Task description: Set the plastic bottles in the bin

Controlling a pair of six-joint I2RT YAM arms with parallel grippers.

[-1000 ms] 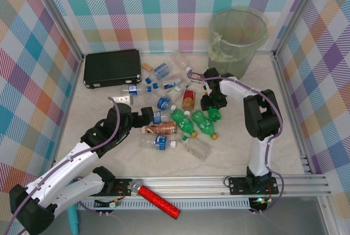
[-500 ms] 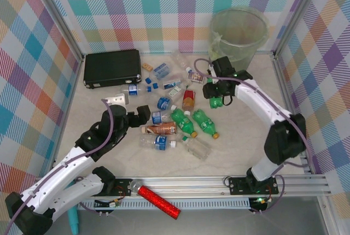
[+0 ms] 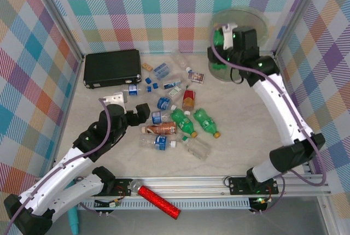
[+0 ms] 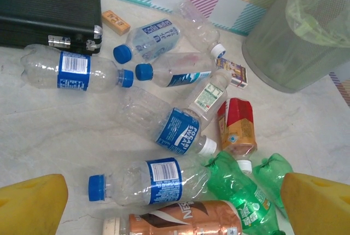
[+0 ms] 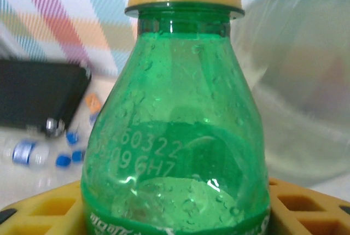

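Right arm [image 3: 273,98] stretched up to bin [image 3: 261,27], jaws gripping green bottle [image 5: 175,136] at its near-left rim; bottle stamped 260322. Left arm [image 3: 82,153] low, jaws wide open over bottle pile [image 4: 164,136] left of bin; one label [image 4: 178,131] reads POCARI SWEAT.

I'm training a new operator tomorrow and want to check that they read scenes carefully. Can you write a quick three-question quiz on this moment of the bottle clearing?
1. True or false: the left gripper is shut.
2. What does the right gripper hold beside the bin? A: a glass jar. B: a green bottle with a yellow cap. C: a sponge.
3. How many loose green bottles lie on the table?

Key: 1: false, it is open and empty. 2: B. 3: two.
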